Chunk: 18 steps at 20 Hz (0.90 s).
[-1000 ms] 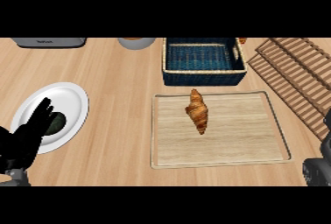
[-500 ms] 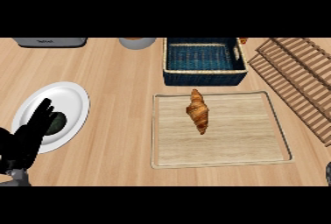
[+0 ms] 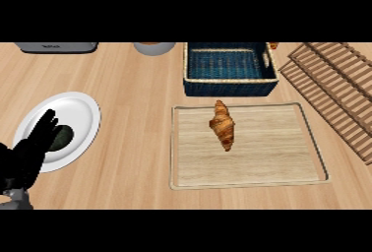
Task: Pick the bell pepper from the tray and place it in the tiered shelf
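— Where do we find the task's thing?

— We see no bell pepper. The tray (image 3: 247,172) near the counter's front edge carries only a croissant (image 3: 223,124), lying untouched at its middle. The slatted tiered shelf (image 3: 330,93) runs along the right edge.

— The hands?

— The left hand (image 3: 29,152) rests over the white plate (image 3: 80,118), fingers straight, holding nothing, likely idle. We see no right hand.

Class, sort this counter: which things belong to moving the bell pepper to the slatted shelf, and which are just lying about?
Job: bell pepper (none shows); wooden tray; slatted shelf.

Lying about: croissant; blue basket; white plate; dark lump on it; grey appliance; left hand, open, over the plate.
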Each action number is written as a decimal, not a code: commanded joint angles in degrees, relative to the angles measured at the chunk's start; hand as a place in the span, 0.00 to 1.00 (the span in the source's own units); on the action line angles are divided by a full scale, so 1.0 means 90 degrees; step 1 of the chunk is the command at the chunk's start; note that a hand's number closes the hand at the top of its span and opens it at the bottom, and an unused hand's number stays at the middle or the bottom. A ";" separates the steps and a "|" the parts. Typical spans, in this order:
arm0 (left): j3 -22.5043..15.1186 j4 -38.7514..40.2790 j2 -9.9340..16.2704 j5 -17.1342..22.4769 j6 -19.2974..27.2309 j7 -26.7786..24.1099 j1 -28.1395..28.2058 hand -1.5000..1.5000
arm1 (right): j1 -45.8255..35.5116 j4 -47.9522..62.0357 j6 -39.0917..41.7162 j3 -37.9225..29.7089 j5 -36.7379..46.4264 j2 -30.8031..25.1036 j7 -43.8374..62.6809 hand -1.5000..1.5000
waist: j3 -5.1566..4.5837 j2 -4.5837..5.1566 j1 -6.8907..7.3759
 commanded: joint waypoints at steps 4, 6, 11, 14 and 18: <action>-0.0029 -0.0144 0.0018 -0.0030 -0.0027 0.0377 -0.0029 0.50 | 0.0317 0.0853 -0.0443 -0.0126 -0.0262 -0.0396 -0.0077 0.00 | -0.0018 0.0014 0.0009; -0.0034 0.0215 -0.0175 -0.0178 0.0093 -0.0166 0.0125 0.50 | 0.0584 0.0607 -0.0198 0.0038 -0.0330 -0.0513 -0.0282 0.00 | -0.0021 0.0011 -0.0019; 0.0289 0.0157 0.0267 0.0116 -0.0287 0.0145 -0.0090 0.50 | 0.0887 0.0418 -0.1090 -0.0110 -0.0827 -0.0414 -0.0345 0.00 | -0.0020 0.0006 -0.0017; 0.0121 0.0219 -0.0057 -0.0020 -0.0008 0.0189 -0.0199 0.50 | 0.0709 0.0272 -0.1360 -0.0174 -0.1106 -0.0364 -0.0335 0.00 | -0.0021 0.0007 -0.0033; -0.0027 -0.0119 -0.0267 -0.0174 0.0108 -0.0020 0.0194 0.50 | 0.0460 -0.0216 -0.1412 -0.0485 -0.1657 -0.0225 -0.0069 0.00 | -0.0020 -0.0011 -0.0025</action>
